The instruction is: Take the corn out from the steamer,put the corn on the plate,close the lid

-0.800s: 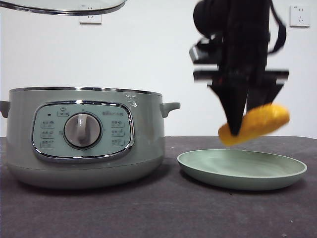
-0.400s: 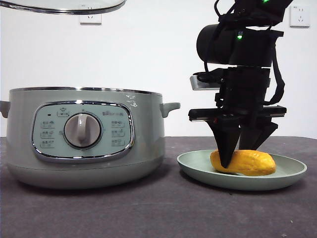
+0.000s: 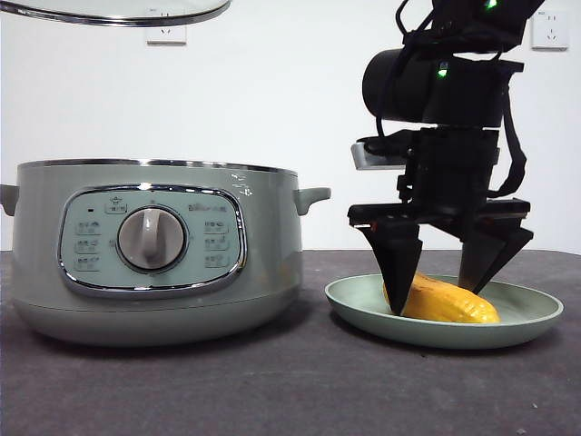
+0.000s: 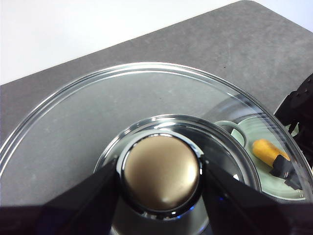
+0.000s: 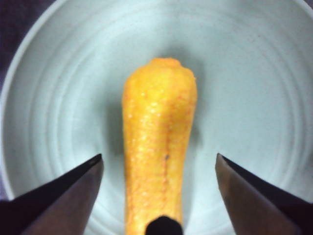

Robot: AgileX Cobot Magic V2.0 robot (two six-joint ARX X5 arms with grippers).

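The corn (image 3: 445,302) lies in the pale green plate (image 3: 526,318) at the right; it also shows in the right wrist view (image 5: 159,147) and the left wrist view (image 4: 268,150). My right gripper (image 3: 449,277) stands over the plate with its jaws open on either side of the corn, apart from it. The steamer (image 3: 154,250) stands open at the left. My left gripper (image 4: 161,178) is shut on the knob (image 4: 161,171) of the glass lid (image 3: 118,11) and holds it high above the steamer.
The dark grey table (image 3: 290,391) runs under the steamer and plate. A white wall with sockets (image 3: 549,29) is behind. The steamer's side handle (image 3: 311,196) points toward the plate.
My right gripper came down with the corn onto the plate, then opened and let it go. The corn now rests on the plate. The lid has stayed up.
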